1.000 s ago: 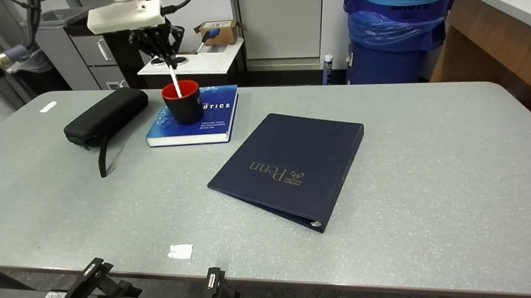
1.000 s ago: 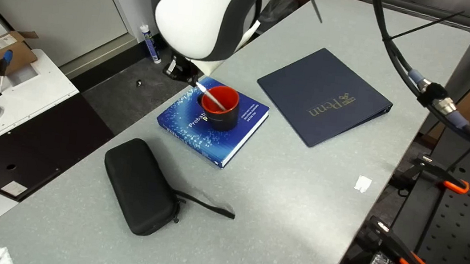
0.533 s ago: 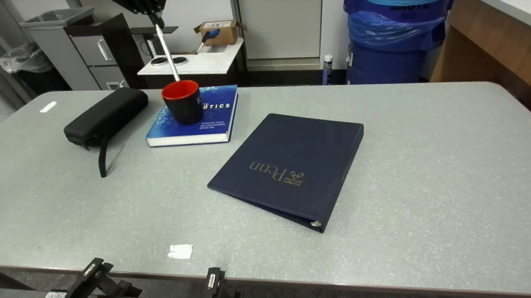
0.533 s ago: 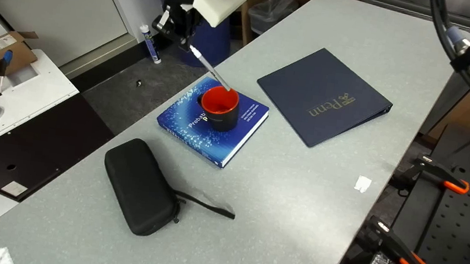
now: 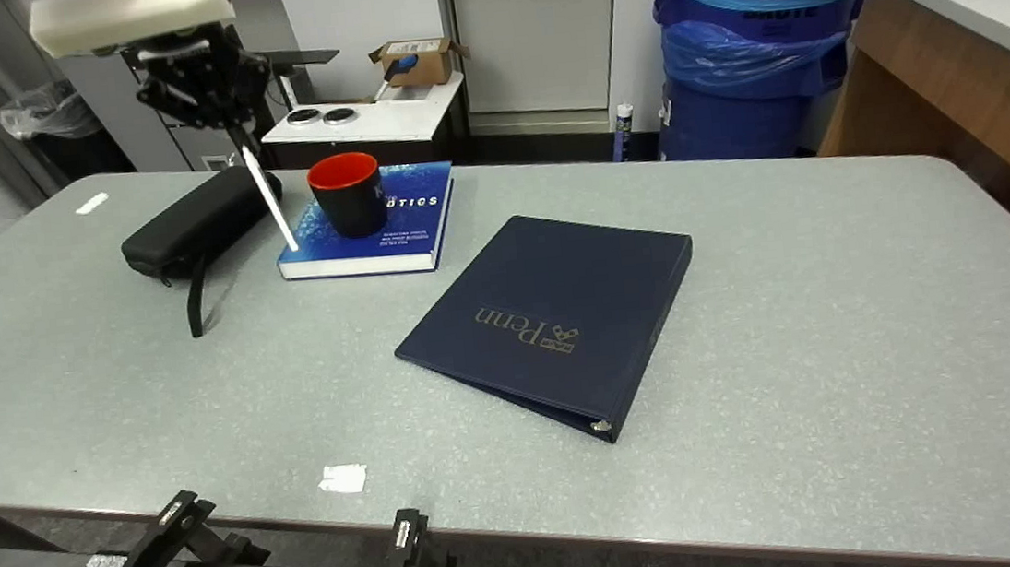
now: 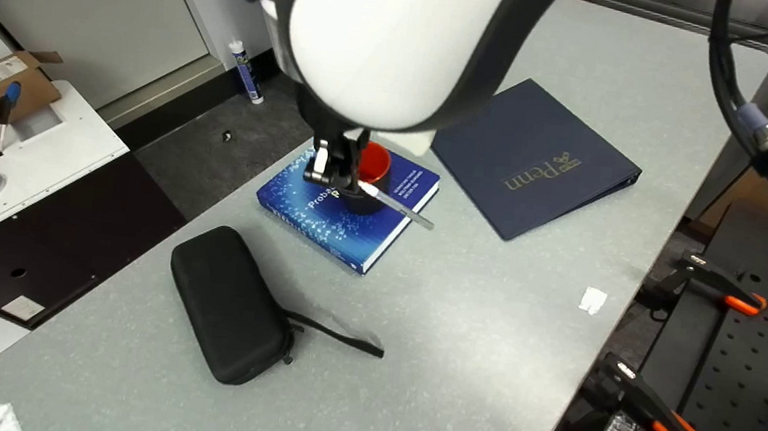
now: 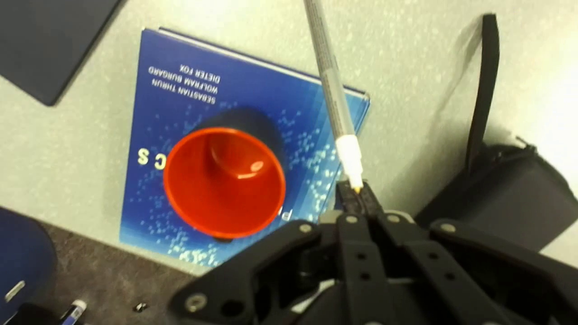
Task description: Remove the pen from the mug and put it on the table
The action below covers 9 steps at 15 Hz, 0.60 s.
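Pinched by one end in your claw (image 7: pixel 358 191), the pen (image 7: pixel 333 92), inside the mug (image 5: pixel 352 209) a second ago, now slants outside and beside it, completing the removal, it appears, and leaving you only the set-down on the table (image 5: pixel 292 378) to make.

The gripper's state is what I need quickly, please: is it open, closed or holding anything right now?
Gripper: closed, holding the pen by its white end, outside the mug.

"penn" on folder (image 5: pixel 553 320), "otics" on book (image 5: pixel 413 214), "brute" on bin (image 5: pixel 742 124)
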{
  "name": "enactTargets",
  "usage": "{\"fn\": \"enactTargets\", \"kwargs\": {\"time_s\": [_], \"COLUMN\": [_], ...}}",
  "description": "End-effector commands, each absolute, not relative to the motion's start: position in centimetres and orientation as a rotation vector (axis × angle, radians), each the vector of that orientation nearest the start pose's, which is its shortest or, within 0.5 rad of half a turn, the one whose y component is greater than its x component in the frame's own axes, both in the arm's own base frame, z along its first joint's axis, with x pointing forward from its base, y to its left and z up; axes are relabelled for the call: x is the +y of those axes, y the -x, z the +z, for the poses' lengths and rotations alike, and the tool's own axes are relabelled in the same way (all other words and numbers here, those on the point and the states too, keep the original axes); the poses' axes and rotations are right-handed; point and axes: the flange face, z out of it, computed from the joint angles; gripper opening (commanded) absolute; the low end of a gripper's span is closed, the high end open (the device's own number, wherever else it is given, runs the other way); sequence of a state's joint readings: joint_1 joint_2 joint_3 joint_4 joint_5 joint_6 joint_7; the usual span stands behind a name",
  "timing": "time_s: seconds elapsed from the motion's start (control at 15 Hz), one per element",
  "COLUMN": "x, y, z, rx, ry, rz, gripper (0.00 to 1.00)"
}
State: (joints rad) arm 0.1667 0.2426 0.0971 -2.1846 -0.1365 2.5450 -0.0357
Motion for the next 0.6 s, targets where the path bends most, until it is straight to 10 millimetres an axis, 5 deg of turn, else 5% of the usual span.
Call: {"fn": "enactTargets", "kwargs": {"time_s": [0.0, 0.2, 0.53], "x": [15.3, 14.5, 14.7], "y": [-53.6, -52.8, -52.8], "z": [24.8, 22.6, 22.1], "rx": [-0.770, -0.836, -0.789], "ry": [3.127, 3.140, 3.129], "rz": [-0.014, 0.095, 0.079], "gripper": [0.00, 0.00, 0.01]}}
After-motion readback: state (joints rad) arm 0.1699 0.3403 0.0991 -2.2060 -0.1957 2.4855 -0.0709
